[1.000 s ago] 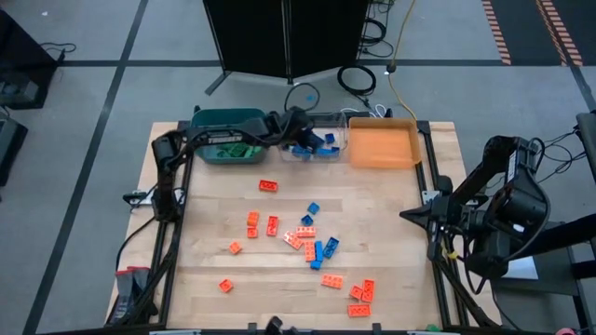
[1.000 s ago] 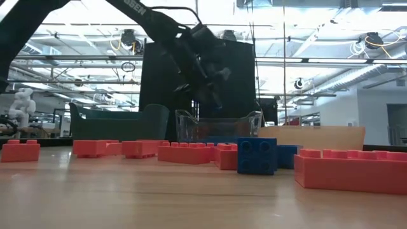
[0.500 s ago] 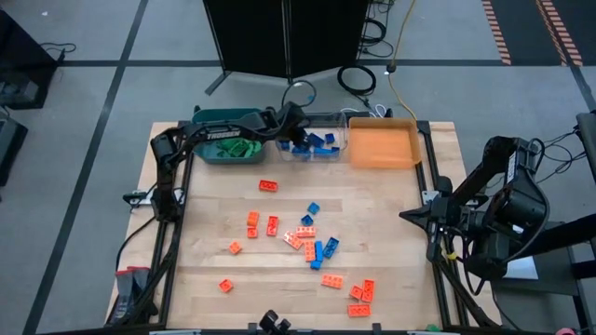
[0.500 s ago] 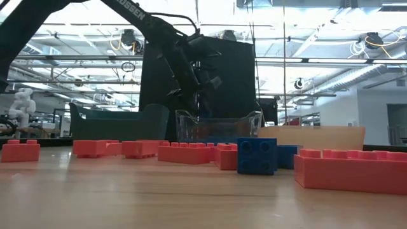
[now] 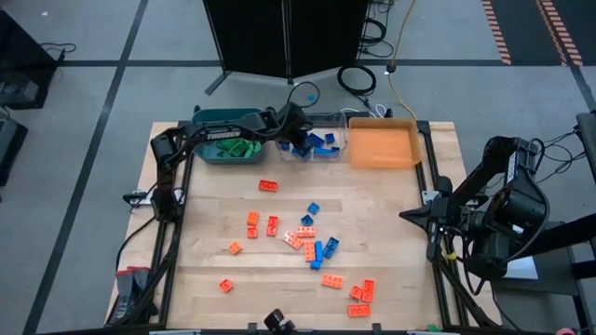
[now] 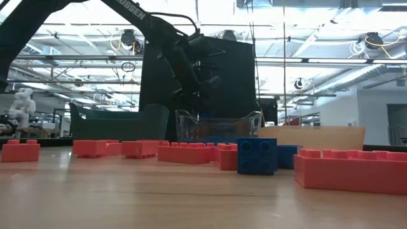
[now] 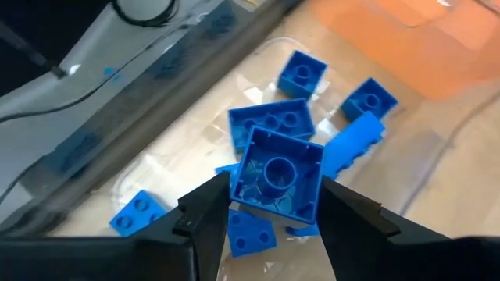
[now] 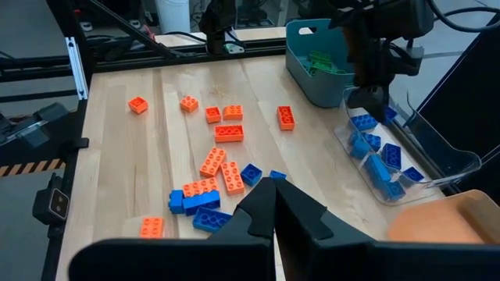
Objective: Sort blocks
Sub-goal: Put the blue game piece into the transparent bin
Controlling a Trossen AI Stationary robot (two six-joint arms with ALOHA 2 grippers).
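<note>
A blue block [image 7: 277, 179] sits clamped between the left gripper's [image 7: 273, 226] fingers, directly above the clear bin [image 7: 156, 148] where seven more blue blocks lie below it, the orange bin [image 7: 406, 39] just beyond.

A robotics lab: open ceiling trusses [image 6: 318, 60], taped floor [image 5: 93, 102], a white humanoid robot [image 6: 20, 105] in back.
</note>
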